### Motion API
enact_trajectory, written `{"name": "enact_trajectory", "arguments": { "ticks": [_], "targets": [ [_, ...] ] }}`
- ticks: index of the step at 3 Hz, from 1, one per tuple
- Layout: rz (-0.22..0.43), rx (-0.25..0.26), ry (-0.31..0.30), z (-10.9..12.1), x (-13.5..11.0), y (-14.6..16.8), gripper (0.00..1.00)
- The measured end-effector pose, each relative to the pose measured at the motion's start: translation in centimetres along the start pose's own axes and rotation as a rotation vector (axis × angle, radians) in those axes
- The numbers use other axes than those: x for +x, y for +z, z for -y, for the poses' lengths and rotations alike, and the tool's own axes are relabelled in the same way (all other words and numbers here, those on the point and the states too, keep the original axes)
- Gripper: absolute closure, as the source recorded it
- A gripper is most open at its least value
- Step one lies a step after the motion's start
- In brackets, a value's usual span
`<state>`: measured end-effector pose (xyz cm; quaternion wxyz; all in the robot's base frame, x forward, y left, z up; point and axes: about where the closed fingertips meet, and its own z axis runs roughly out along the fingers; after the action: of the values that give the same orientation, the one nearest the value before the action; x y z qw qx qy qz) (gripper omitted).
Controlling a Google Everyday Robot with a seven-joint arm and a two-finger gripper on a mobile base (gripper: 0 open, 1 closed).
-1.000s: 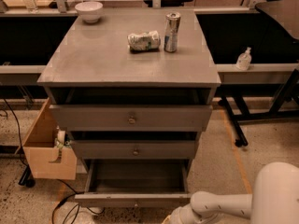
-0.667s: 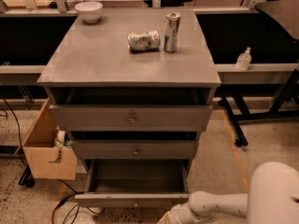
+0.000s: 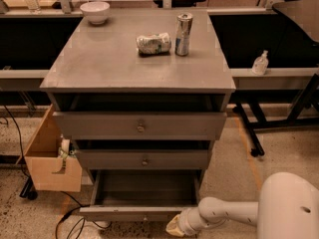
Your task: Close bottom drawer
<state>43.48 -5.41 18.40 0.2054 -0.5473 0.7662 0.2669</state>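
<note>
The bottom drawer (image 3: 134, 213) of the grey cabinet stands pulled out, its inside bare, its thin front panel low in the view with a tiny knob at its centre. My gripper (image 3: 175, 226) is at the end of the white arm, low down and right against the right end of that front panel. The middle drawer (image 3: 143, 159) and the top drawer (image 3: 139, 126) above it sit slightly out as well.
On the cabinet top (image 3: 99, 63) are a white bowl (image 3: 94, 11), a crushed can (image 3: 153, 43) and an upright can (image 3: 183, 27). A cardboard box (image 3: 50, 156) stands at the cabinet's left. A sanitiser bottle (image 3: 259, 63) sits on the right ledge. Cables (image 3: 75, 223) lie on the floor.
My arm has reached further left, bringing the gripper up to the right end of the bottom drawer's front. The drawer looks unmoved.
</note>
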Motion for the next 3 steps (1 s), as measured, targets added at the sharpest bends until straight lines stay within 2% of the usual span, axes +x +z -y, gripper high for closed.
{"name": "enact_trajectory", "arguments": {
  "ticks": [3],
  "targets": [
    [0.016,0.046,-0.103,4.9,-3.3,1.1,1.00]
  ]
}}
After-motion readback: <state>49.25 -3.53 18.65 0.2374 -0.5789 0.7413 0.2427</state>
